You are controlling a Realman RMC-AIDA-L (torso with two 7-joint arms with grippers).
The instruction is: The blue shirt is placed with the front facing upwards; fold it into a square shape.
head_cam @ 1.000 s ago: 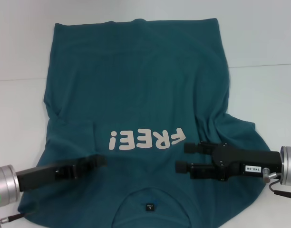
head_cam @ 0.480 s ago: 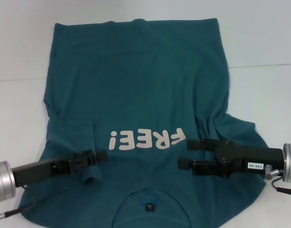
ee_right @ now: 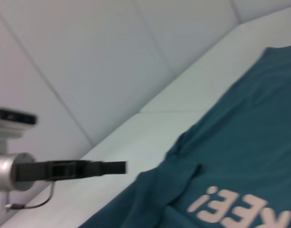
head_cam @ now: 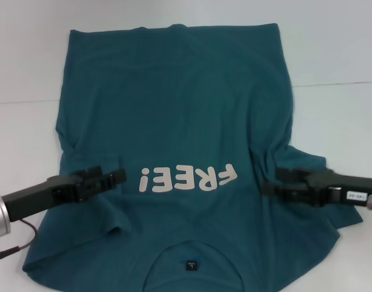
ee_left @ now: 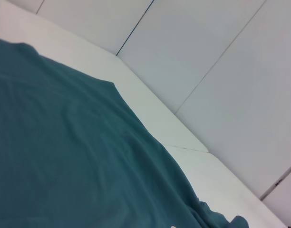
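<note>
Presently the blue shirt point(head_cam: 186, 121) is lying front-up on the white table point(head_cam: 332, 55); left gripper point(head_cam: 116, 177) hovering beside the lettering, fingers opening; right gripper point(head_cam: 272, 182) hovering over the sleeve, fingers parted

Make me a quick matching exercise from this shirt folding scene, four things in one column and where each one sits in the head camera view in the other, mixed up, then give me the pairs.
Things:
1. left gripper
2. right gripper
3. pale beige "FREE!" lettering
4. small dark label inside the collar

Places:
A. at the near edge of the large dark teal-blue cotton shirt, by the neckline
B. over the shirt, on the lettering's right
C. on the chest, between the two grippers
D. over the shirt, on the lettering's left

Pairs: 1-D, 2-B, 3-C, 4-A
</note>
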